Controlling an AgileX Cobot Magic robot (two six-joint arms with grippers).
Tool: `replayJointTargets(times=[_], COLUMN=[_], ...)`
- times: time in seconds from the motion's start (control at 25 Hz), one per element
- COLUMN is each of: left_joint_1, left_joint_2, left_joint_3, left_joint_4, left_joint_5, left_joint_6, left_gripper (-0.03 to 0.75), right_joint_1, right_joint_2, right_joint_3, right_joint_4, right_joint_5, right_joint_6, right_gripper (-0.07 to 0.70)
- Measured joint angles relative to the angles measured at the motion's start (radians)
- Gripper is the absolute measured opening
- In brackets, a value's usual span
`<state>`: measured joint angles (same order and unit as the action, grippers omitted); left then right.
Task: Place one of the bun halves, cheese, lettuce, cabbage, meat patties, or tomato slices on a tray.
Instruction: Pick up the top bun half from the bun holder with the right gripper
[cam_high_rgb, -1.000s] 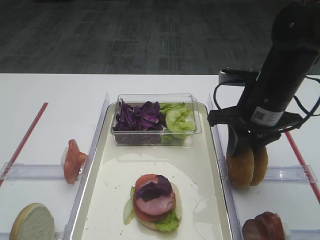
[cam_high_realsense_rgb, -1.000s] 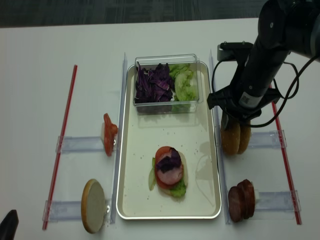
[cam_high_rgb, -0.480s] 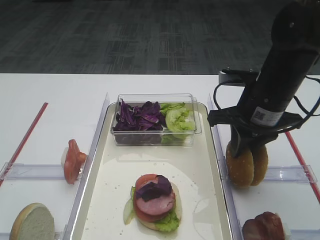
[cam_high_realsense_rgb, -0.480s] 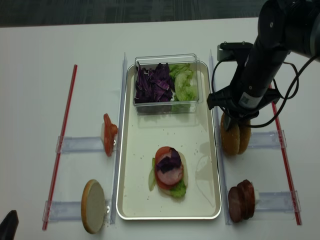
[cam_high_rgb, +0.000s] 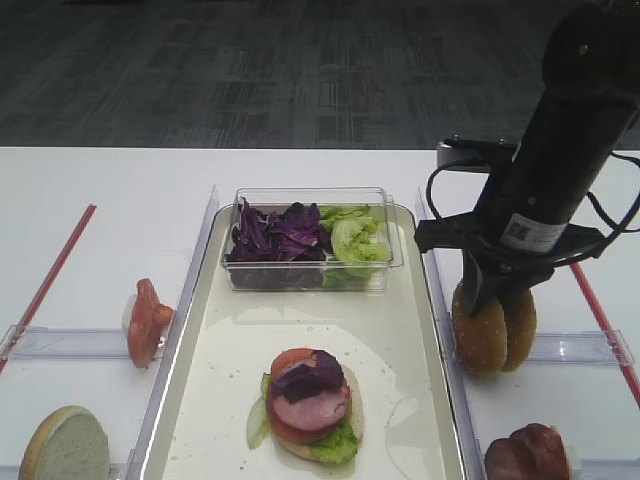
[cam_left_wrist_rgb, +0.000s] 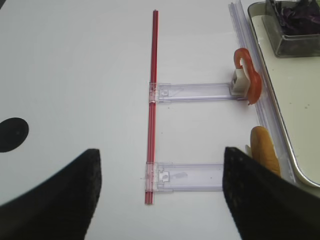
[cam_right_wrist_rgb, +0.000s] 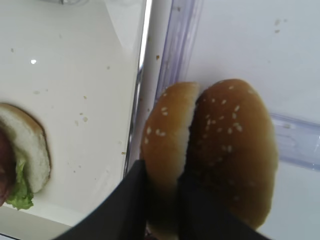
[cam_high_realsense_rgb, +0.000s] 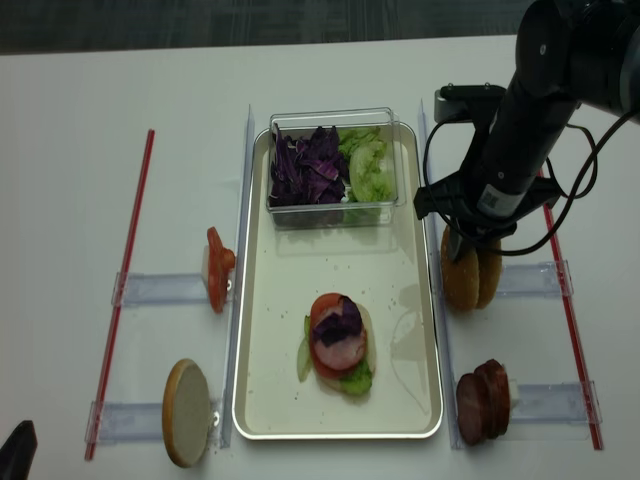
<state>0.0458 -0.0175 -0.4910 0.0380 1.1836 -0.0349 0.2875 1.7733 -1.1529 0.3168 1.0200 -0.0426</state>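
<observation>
Two sesame bun halves stand on edge just right of the cream tray. My right gripper comes down from above and is shut on the left bun half. One finger is on its tray side, the other in the gap to the right bun half. On the tray lies a stack of bun base, lettuce, tomato, meat and cabbage. My left gripper hangs open over bare table, holding nothing.
A clear box at the tray's far end holds cabbage and lettuce. Tomato slices and a pale bun half stand left of the tray. Meat patties stand at the right front. Red straws bound both sides.
The right gripper's fingers have closed onto the left bun half. The arm has hardly moved, and nothing else has shifted.
</observation>
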Motion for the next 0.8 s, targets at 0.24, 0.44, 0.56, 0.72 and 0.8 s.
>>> replayJointTargets(times=[0.24,0.44,0.56,0.72,0.8], left_joint_1=[0.0,0.0,0.0,0.0,0.0], left_joint_2=[0.0,0.0,0.0,0.0,0.0], left_joint_3=[0.0,0.0,0.0,0.0,0.0], left_joint_4=[0.0,0.0,0.0,0.0,0.0], left_joint_5=[0.0,0.0,0.0,0.0,0.0], left_joint_6=[0.0,0.0,0.0,0.0,0.0], left_gripper=[0.472,0.472,0.472,0.472,0.472], right_joint_1=[0.0,0.0,0.0,0.0,0.0], right_joint_2=[0.0,0.0,0.0,-0.012,-0.026], right_joint_3=[0.0,0.0,0.0,0.0,0.0], right_joint_4=[0.002,0.002,0.002,0.002,0.002], right_joint_5=[0.002,0.002,0.002,0.002,0.002], right_joint_6=[0.0,0.0,0.0,0.0,0.0], right_gripper=[0.164,0.162,0.162,0.162,0.162])
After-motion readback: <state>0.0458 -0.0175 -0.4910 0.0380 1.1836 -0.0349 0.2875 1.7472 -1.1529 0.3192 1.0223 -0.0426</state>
